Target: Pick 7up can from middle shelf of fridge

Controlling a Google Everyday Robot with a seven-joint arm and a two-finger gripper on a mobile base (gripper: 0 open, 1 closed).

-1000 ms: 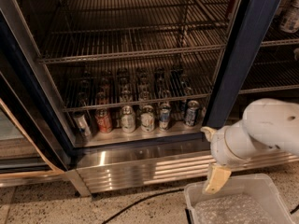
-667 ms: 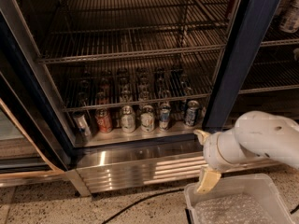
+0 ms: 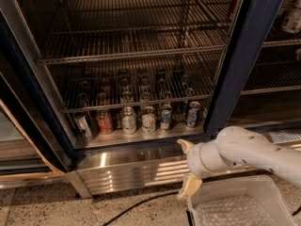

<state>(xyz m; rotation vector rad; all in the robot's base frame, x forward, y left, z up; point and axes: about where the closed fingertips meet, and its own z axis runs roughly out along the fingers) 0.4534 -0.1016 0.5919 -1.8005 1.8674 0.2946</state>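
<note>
The fridge (image 3: 244,55) stands open, with a navy frame and dark wire racks. A row of cans stands on the flat shiny metal shelf (image 3: 141,138). The 7up can (image 3: 148,119) is pale silver with greenish print and stands upright mid-row. It has a similar pale can (image 3: 128,120) on its left and a blue-and-white can (image 3: 165,117) on its right. A red can (image 3: 104,121) stands further left. My gripper (image 3: 187,167) is open and empty. It hangs in front of the ribbed steel base panel (image 3: 127,171), below and to the right of the 7up can.
A silver can (image 3: 83,125) stands at the row's left end, and another blue-and-white can (image 3: 192,114) stands at its right end. More cans stand behind. A white plastic bin (image 3: 235,206) sits on the floor under my arm. A black cable (image 3: 136,205) crosses the floor. The open glass door (image 3: 19,140) is at the left.
My arm and gripper have moved left and slightly down, toward the fridge's base panel. The cans have not moved.
</note>
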